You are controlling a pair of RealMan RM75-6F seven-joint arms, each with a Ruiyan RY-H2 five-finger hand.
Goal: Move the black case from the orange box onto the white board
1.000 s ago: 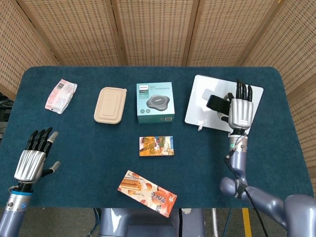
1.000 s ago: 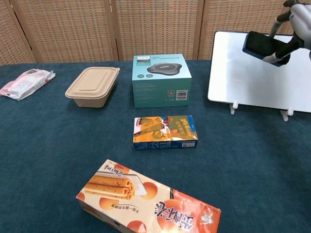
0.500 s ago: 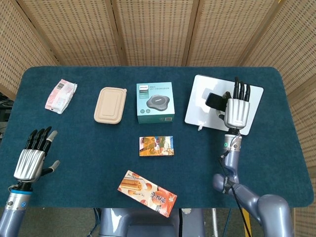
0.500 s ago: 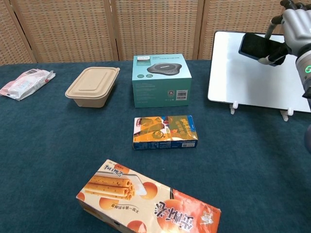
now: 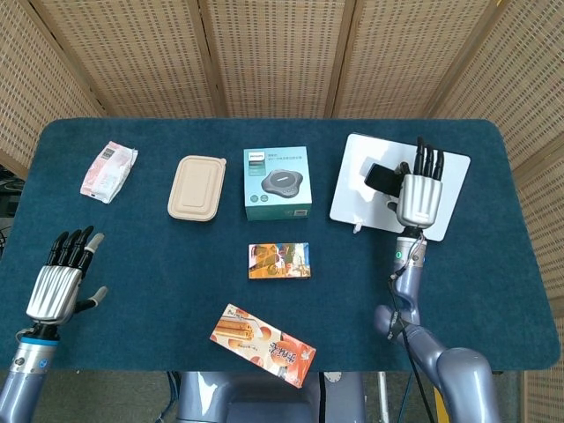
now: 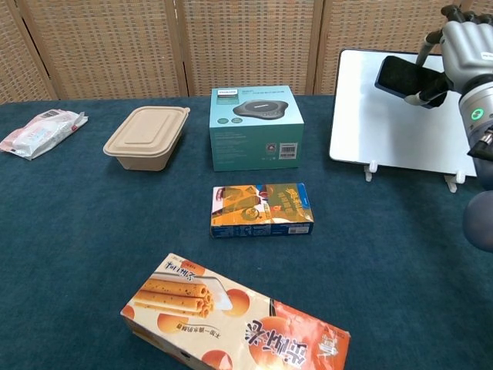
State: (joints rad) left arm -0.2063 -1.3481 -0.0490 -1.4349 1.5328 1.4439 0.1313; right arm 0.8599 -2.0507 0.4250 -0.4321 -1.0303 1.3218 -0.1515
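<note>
1. Right hand (image 5: pixel 416 196) is clamped on the black case (image 6: pixel 400 77), holding it over the white board (image 6: pixel 377 116), well away from the orange box (image 6: pixel 262 209).
2. Left hand (image 5: pixel 58 282) hangs at the table's near left, fingers apart, holding nothing.
3. The teal box (image 6: pixel 256 127) reads "PHILIPS" on its lid; the snack box's (image 6: pixel 231 320) lettering can't be read.

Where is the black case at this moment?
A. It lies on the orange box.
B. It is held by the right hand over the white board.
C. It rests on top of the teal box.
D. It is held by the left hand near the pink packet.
B: the right hand holds the black case in front of the white board, while the left hand holds nothing.
</note>
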